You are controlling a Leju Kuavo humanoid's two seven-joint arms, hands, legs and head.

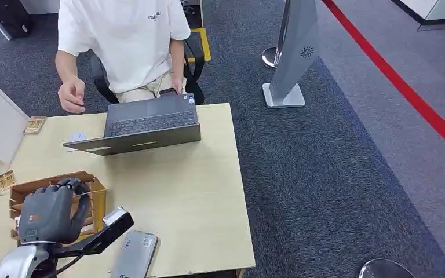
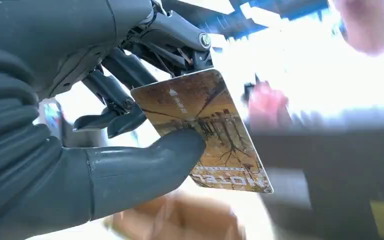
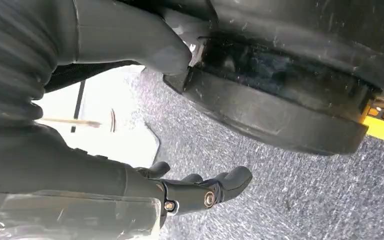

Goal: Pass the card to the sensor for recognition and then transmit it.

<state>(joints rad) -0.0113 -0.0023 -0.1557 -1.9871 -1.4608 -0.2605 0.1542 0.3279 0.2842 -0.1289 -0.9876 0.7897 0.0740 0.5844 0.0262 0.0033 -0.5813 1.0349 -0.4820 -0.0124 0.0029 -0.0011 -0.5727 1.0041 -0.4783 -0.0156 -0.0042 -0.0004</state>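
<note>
In the left wrist view my left hand (image 2: 130, 165) pinches a brown card (image 2: 205, 130) printed with bare trees between its thumb and dark fingers. From the head view the same left hand (image 1: 52, 214) hovers over a wooden card box (image 1: 95, 188) at the table's near left, its back hiding the card. A flat grey sensor pad (image 1: 134, 256) lies on the table just to the right of that hand, near the front edge. My right hand (image 3: 195, 192) hangs beside my body over grey carpet, fingers loosely extended and holding nothing.
A person in a white shirt sits behind an open grey laptop (image 1: 148, 124) at the table's far side, one hand (image 1: 71, 95) raised near the left. Small cards (image 1: 35, 124) lie at the far left. A grey stand (image 1: 292, 58) rises on the carpet to the right.
</note>
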